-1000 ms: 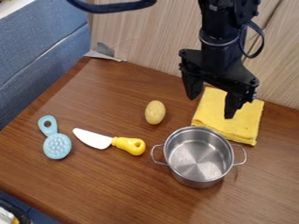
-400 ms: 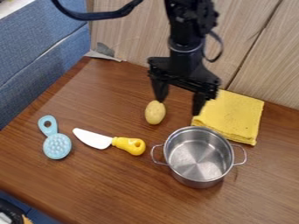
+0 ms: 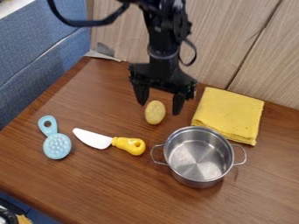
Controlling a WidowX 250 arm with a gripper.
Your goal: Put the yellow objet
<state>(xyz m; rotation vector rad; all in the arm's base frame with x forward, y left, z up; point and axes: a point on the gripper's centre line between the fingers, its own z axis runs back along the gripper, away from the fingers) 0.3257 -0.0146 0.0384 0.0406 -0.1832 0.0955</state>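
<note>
My gripper [image 3: 159, 108] hangs over the back middle of the table, its two fingers spread apart with nothing held. Between and slightly below the fingertips in the view is a yellow oval object [image 3: 154, 113], like a potato, on the wood. A folded yellow cloth [image 3: 229, 114] lies to the right of the gripper. The knife [image 3: 111, 141] with a white blade and yellow handle lies in front and to the left. A steel pot [image 3: 198, 155] with two side handles stands at the right front; its inside holds nothing.
A light blue brush-like toy [image 3: 57, 145] lies on the left part of the brown table [image 3: 111, 188]. Behind the table stands a wooden panel [image 3: 234, 43], and blue upholstery [image 3: 41, 52] borders the left side.
The arm and its open gripper have moved left, from above the cloth to the yellow oval object. The cloth is now fully uncovered. The objects on the table have not moved.
</note>
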